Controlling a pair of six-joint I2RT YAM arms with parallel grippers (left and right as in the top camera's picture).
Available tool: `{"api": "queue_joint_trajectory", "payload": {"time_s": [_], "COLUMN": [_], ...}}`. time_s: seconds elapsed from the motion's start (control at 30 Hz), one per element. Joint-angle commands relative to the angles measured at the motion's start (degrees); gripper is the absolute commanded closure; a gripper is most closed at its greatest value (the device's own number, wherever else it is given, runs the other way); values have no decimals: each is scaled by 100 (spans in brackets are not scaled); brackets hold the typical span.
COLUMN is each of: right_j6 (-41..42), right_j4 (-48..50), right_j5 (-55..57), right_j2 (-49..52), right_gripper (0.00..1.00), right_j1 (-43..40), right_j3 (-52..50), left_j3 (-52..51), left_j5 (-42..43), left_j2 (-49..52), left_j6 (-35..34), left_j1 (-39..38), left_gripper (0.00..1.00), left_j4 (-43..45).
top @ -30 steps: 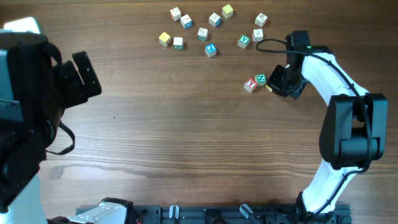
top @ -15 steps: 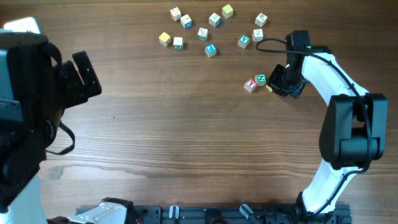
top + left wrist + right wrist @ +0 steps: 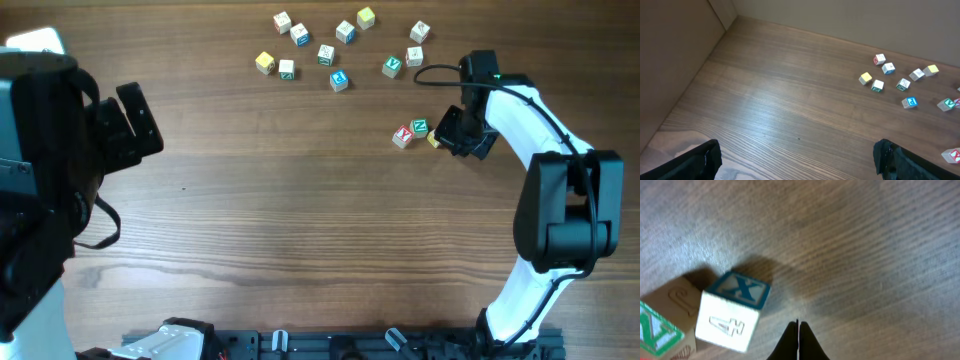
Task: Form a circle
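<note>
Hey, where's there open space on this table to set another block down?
The table's middle is bare, bordered by the left arm, the scattered cubes along the far edge and the right arm. Crowded: that far row, and the small cluster beside the shut right end effector.

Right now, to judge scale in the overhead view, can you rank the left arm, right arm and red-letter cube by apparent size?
Left arm, likely enlarged by nearness to the camera
Right arm
Red-letter cube

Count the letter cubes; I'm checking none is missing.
14 cubes: eleven scattered at the far side, three by the right hand, one partly hidden beneath it. More could hide there.
</note>
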Motion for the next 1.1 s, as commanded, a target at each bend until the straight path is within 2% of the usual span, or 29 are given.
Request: {"api": "queue_joint_trajectory", "payload": {"time_s": [0.0, 0.33, 1.07], "right_j6": [286, 289, 286], "right_j4": [61, 363, 450], "right_j5": [199, -706, -752], "right_j2": [-20, -20, -20], "right_gripper": [96, 96, 96], "right_j1": [-33, -33, -33], "right_j3": [-264, -323, -323], "left_j3": [-2, -2, -2], "left_j5": [-92, -92, -92], "left_j2": [2, 2, 2], "left_j6": [11, 11, 11], "left_j1": [26, 26, 26], "left_gripper": [0, 0, 0], "left_j4": [0, 2, 0]}}
